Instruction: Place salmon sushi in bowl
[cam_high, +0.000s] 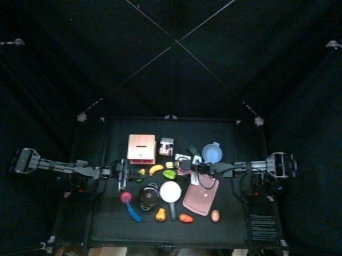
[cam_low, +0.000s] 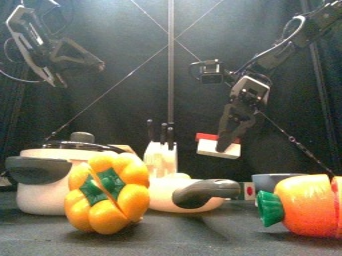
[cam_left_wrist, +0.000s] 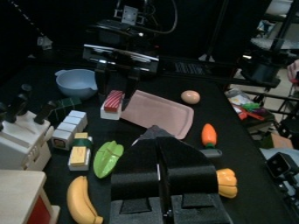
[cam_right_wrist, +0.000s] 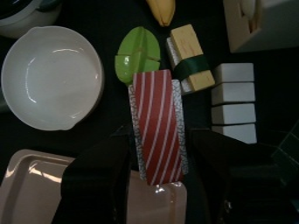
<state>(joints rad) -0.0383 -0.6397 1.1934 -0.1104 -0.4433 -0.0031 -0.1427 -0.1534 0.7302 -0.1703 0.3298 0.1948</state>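
Between the jaws of the right gripper (cam_right_wrist: 158, 171) the salmon sushi (cam_right_wrist: 156, 125) is pinched lengthwise, its red-and-white striped top facing the wrist camera, lifted clear of the table. A white pan lies just beside it, light and empty, with a green leaf-shaped piece (cam_right_wrist: 142, 51) and an egg sushi (cam_right_wrist: 188, 58) close by. For a clean drop, the sushi is best carried sideways until it hangs fully over the bowl's hollow, lowered near the rim, and only then released. The pink tray (cam_left_wrist: 159, 113) should be avoided. The left gripper (cam_left_wrist: 167, 166) hangs idle with its jaws pressed together. From the front, the pan can be made out behind the yellow pepper (cam_low: 107, 193) and other toys.
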